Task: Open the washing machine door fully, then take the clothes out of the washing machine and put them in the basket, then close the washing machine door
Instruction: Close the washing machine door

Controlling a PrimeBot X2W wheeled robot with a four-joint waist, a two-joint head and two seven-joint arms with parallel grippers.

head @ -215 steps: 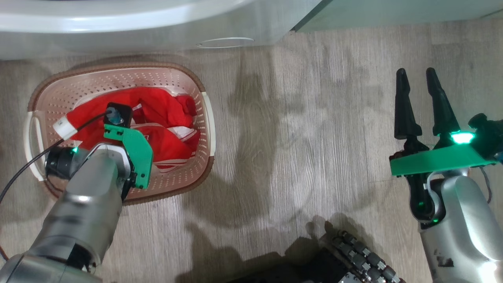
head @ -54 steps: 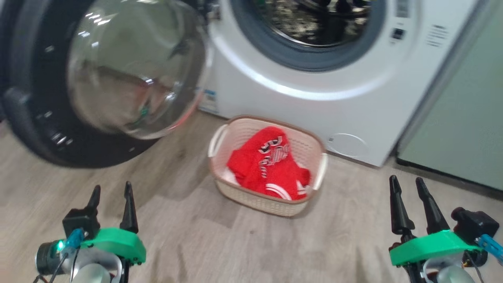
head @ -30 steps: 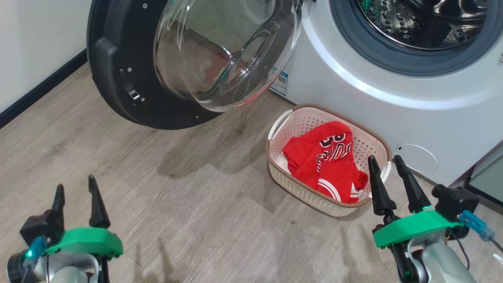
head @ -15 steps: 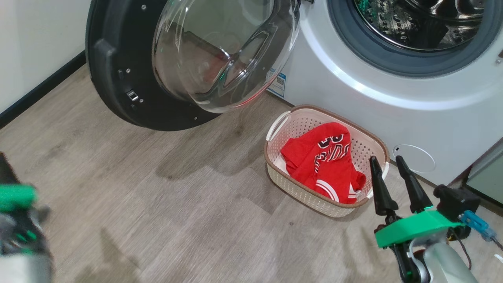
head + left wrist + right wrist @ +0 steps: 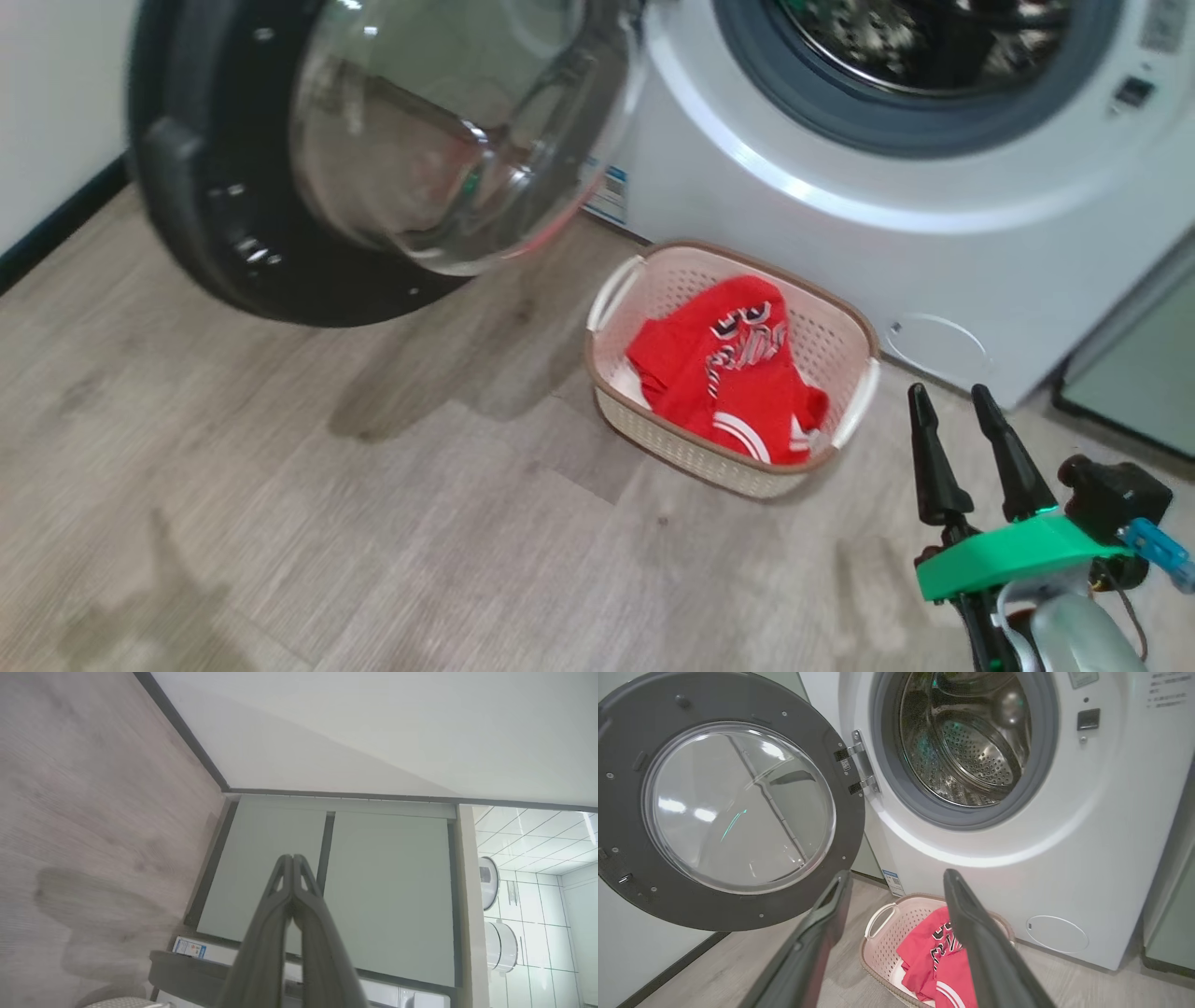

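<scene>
The right tool [image 5: 950, 392] is released. Its two dark fingers are spread with nothing between them, and it hovers above the wooden floor [image 5: 280, 485]. Just ahead of its fingertips and slightly to its left, the basket [image 5: 672, 446] sits on the floor, near the front of the washing machine [image 5: 794, 243]. The clothes [image 5: 728, 373], red with white stripes and dark lettering, lie heaped inside the basket. Farther ahead of this tool and higher up, the steel drum [image 5: 966, 751] shows through the grey gasket [image 5: 840, 131]. The washing machine door [image 5: 187, 233] hangs swung wide open off to the tool's left, hinged on the machine's left side, its glass bowl bulging outward. The left tool [image 5: 292, 859] is clenched, its fingers pressed together on nothing. Beyond its tips are pale green cabinets [image 5: 383, 891], well apart from it.
</scene>
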